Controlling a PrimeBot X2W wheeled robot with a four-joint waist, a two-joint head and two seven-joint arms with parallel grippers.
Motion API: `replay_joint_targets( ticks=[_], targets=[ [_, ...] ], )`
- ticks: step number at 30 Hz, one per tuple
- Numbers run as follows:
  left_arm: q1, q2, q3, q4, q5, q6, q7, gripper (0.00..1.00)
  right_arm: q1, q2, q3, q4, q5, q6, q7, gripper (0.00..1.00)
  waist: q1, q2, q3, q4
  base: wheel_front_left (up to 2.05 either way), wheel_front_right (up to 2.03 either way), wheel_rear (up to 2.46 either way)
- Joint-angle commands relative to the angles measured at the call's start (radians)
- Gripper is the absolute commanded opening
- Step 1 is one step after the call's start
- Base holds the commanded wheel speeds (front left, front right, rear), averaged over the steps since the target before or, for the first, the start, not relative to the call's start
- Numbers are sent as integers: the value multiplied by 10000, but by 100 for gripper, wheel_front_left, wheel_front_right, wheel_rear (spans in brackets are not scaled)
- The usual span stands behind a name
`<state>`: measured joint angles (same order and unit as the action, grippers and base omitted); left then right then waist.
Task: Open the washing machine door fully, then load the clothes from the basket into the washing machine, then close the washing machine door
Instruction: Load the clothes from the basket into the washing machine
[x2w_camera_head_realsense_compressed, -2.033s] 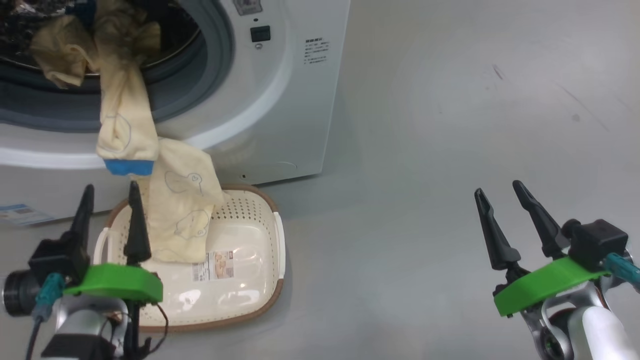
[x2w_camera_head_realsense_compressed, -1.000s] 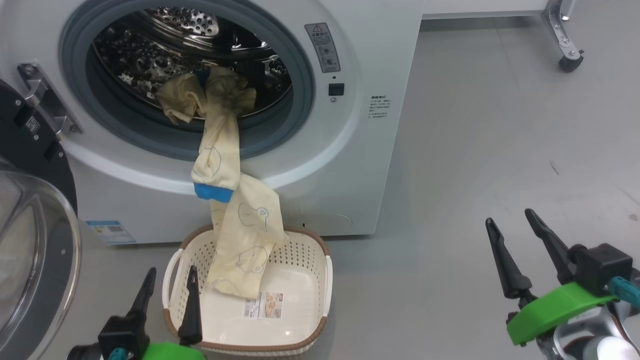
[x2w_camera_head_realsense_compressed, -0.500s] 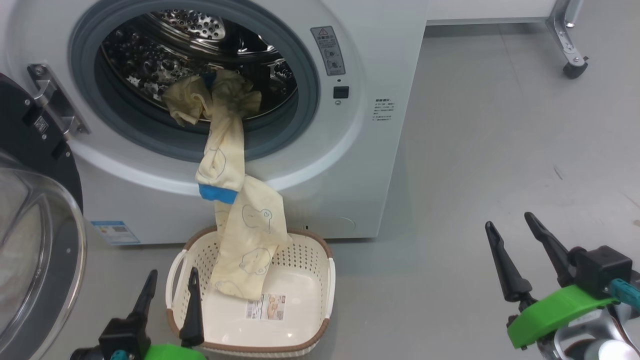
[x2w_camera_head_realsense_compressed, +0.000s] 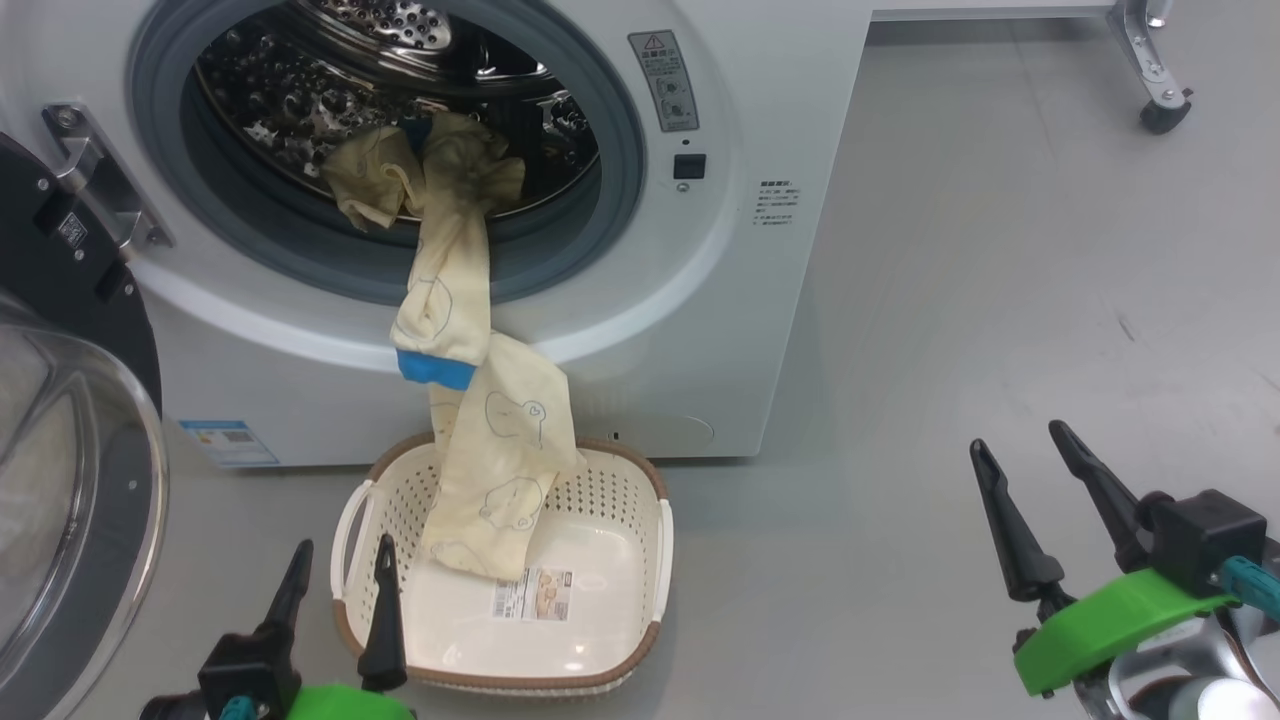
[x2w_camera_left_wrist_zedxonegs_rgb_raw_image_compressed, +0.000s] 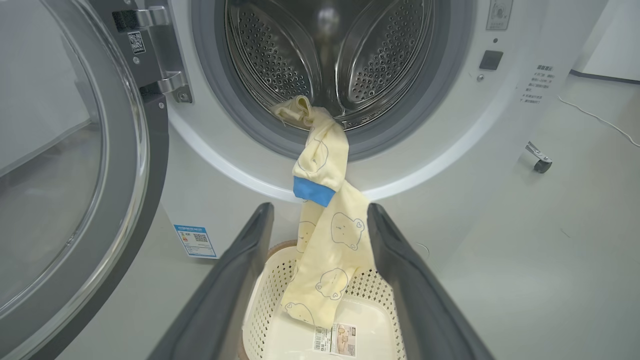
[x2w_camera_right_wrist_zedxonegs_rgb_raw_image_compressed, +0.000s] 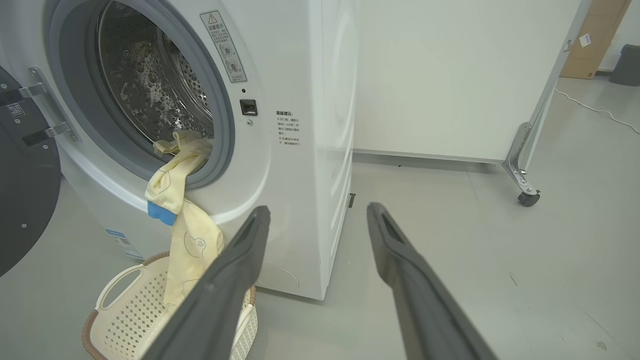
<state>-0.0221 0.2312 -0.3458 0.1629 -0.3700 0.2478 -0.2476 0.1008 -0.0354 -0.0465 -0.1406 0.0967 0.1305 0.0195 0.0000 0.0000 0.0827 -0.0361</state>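
Bare grey floor (x2w_camera_head_realsense_compressed: 950, 300) spreads wide to the right of the washer (x2w_camera_head_realsense_compressed: 760, 330), whose door (x2w_camera_head_realsense_compressed: 60, 500) stands swung open at far left beside a blue label (x2w_camera_head_realsense_compressed: 228, 442) too small to read. The clothes (x2w_camera_head_realsense_compressed: 490, 440) trail from the drum (x2w_camera_head_realsense_compressed: 300, 90) down into the basket (x2w_camera_head_realsense_compressed: 655, 520), whose floor bears a sticker (x2w_camera_head_realsense_compressed: 533, 594). The left gripper (x2w_camera_head_realsense_compressed: 344, 543) points up by the basket's near-left rim, the right gripper (x2w_camera_head_realsense_compressed: 1018, 435) over bare floor, both spread apart, empty.
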Motion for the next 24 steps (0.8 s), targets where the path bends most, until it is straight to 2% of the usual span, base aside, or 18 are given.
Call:
replay_joint_targets(
  ticks=[1, 11, 19, 24],
  targets=[
    [-493, 66, 416, -246, 20, 608, -139, 100, -287, -148, 219, -375, -40, 2, 36, 100, 0, 0, 16, 2, 0, 0, 0],
    [-1162, 24, 384, 292, -91, 438, -113, 100, -556, -148, 378, -338, 25, 2, -20, 100, 0, 0, 511, -33, 0, 0, 0],
    [-2732, 44, 220, 1400, -343, -178, 611, 100, -1085, -148, 575, -335, 104, 2, -97, 100, 0, 0, 1457, -247, 0, 0, 0],
    [-4381, 200, 182, 2888, -544, -758, 1373, 100, -1669, -148, 895, -116, 174, 2, -327, 100, 0, 0, 2207, -649, 0, 0, 0]
  ],
)
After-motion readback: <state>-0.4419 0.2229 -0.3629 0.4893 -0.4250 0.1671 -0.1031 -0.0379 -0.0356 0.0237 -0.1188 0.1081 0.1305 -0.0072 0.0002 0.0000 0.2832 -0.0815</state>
